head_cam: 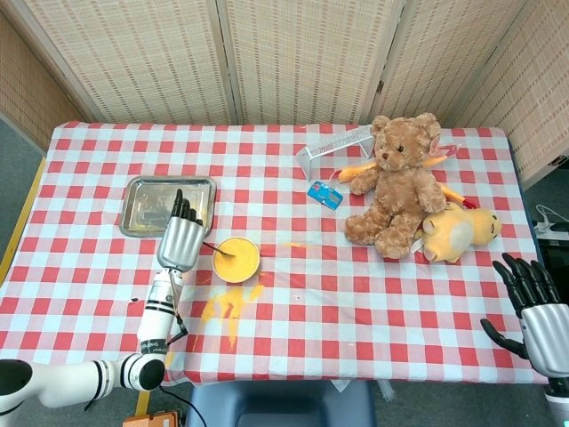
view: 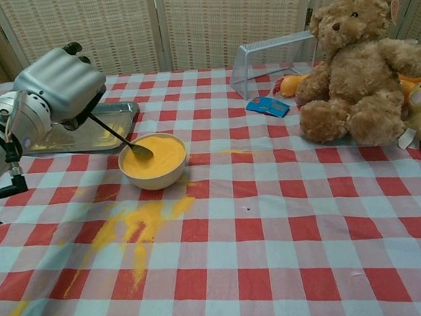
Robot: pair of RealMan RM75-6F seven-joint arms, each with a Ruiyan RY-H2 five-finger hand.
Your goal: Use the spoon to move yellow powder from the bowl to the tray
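Fingers (view: 80,55) of left hand (view: 59,85) gripping thin metal spoon (view: 122,138), round bowl (view: 154,175)

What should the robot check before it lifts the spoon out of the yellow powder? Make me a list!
1. Left hand holds the spoon: ok.
2. Spoon tip in the bowl: ok.
3. Spoon full of powder: cannot tell.
4. Tray beside the bowl, path free: ok.
5. Cloth clean: not ok, spilled powder lies in front of the bowl.
6. Right hand out of the way: ok.
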